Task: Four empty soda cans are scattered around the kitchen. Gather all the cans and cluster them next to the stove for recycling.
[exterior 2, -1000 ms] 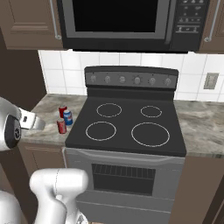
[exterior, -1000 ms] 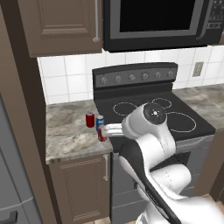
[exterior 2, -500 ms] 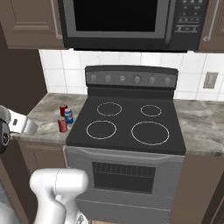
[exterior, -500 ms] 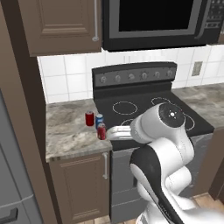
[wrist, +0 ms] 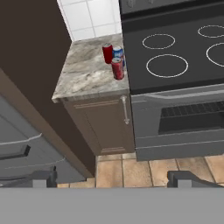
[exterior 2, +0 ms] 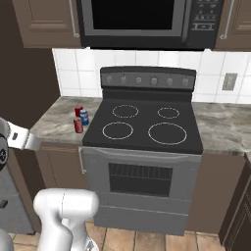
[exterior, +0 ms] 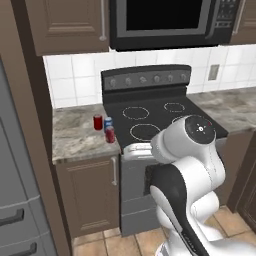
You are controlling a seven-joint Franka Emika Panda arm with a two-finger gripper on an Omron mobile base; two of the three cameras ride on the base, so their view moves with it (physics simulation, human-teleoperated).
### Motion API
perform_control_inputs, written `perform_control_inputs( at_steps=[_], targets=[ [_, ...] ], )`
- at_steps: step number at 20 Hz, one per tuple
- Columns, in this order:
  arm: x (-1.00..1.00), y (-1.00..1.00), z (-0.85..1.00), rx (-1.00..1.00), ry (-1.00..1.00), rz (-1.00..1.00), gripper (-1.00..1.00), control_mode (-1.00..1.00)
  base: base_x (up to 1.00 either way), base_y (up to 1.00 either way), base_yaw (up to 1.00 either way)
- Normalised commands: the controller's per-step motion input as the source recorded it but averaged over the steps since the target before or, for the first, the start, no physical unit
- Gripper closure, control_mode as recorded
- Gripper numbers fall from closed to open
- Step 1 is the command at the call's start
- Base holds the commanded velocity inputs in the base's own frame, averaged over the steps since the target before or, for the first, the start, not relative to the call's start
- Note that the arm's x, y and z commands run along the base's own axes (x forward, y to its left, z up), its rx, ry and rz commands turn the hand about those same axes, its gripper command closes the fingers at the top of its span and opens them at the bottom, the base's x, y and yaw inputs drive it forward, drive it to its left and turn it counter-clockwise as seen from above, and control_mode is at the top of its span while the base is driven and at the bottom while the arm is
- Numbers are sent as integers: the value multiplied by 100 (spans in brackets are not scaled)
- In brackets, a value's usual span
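As the hand view looks down from above the floor in front of the cabinets, the gripper [wrist: 111,178] is seen with its two dark finger tips [wrist: 43,178] set wide apart, and nothing is held between them. Below and beyond the tips a tiled floor [wrist: 131,168] is shown, then a brown cabinet door [wrist: 103,127] with a pale vertical handle, and beside it the grey oven door [wrist: 183,120] of the stove [wrist: 175,65].

On the marbled countertop [wrist: 85,72] to the left of the stove, three soda cans are clustered close to the stove's edge. The nearest is a red can [wrist: 117,68], standing upright just beside the black glass top. Behind it a blue can with a white band [wrist: 118,53] is placed, and a second red can [wrist: 107,53] stands just to the left of that one. The three are close together; whether they touch cannot be told.

The same cluster is seen from the left base view [exterior: 106,127] and from the right base view [exterior 2: 81,119].

Farther back, the knob panel [exterior 2: 152,78] is raised behind the four ring burners, white wall tiles [exterior 2: 73,68] are set behind the counter, and a black microwave [exterior 2: 142,19] is mounted above the stove.
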Motion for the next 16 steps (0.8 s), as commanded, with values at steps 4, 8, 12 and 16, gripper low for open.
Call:
perform_control_inputs(
  at_steps=[4, 8, 12, 16],
  targets=[
    [0, 0, 0, 0, 0, 0, -100, 100, -61, 4, 0],
    [0, 0, 0, 0, 0, 0, -100, 100, -50, 31, 0],
    [0, 0, 0, 0, 0, 0, -100, 100, -29, 70, 0],
    [0, 0, 0, 0, 0, 0, -100, 100, -29, 86, 0]
  ],
)
